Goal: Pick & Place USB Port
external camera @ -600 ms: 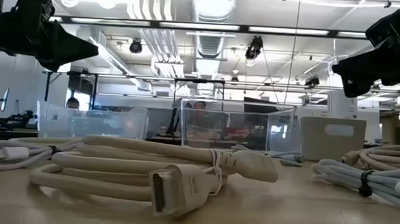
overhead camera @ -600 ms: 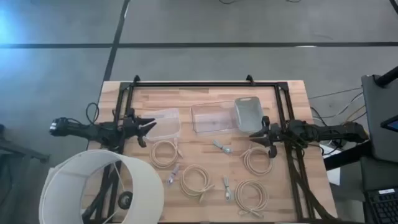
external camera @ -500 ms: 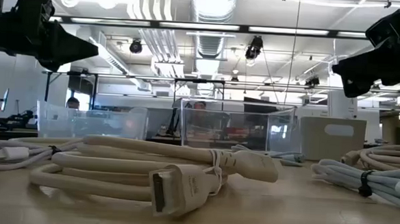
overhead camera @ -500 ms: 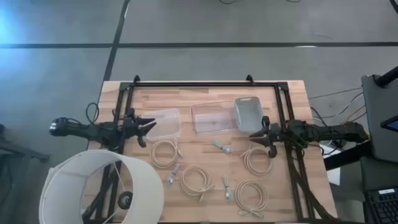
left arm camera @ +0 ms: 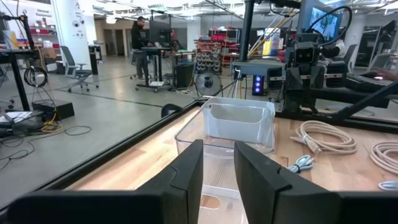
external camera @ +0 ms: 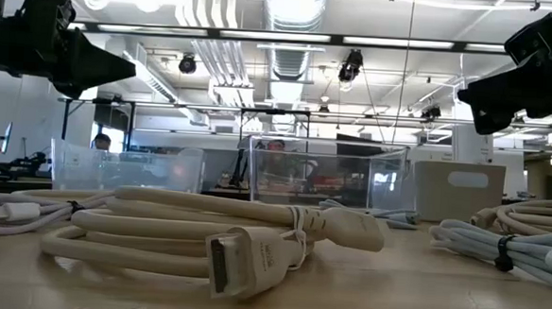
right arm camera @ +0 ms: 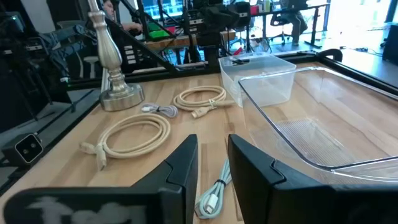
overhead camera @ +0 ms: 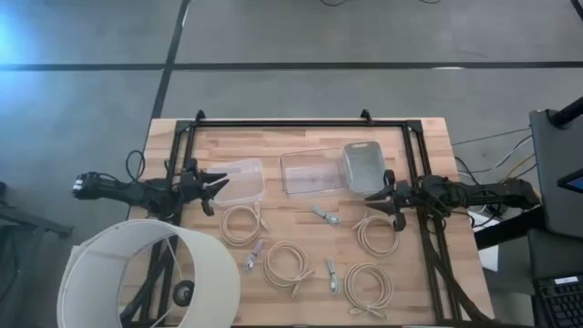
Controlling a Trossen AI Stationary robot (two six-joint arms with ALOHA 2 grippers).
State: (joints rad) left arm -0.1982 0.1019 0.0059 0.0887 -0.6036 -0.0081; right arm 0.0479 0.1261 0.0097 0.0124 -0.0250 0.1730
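Nothing is picked yet. In the high view the left gripper (overhead camera: pixel 215 187) sits at centre left, at the edge of the left bin (overhead camera: pixel 239 180); its jaws stand slightly apart and hold nothing, as the left wrist view confirms. The right gripper (overhead camera: pixel 377 198) sits at centre right, just below the grey bin (overhead camera: pixel 363 166), jaws likewise a little apart and empty. Both hover above the table (overhead camera: pixel 301 146), likely parked at its two sides so the middle stays free.

The coiled cables lie in the lower half of the frame: one (overhead camera: pixel 240 223) lower left of centre, one (overhead camera: pixel 286 265) bottom centre, one (overhead camera: pixel 376 234) just below the right gripper, one (overhead camera: pixel 367 285) bottom right. A small bundled cable (overhead camera: pixel 325 215) lies centre frame, below the middle bin (overhead camera: pixel 311 172); the right wrist view shows it straight ahead of that gripper, so it looks like the easiest first pick. A lampshade (overhead camera: pixel 150 278) fills the lower left corner.
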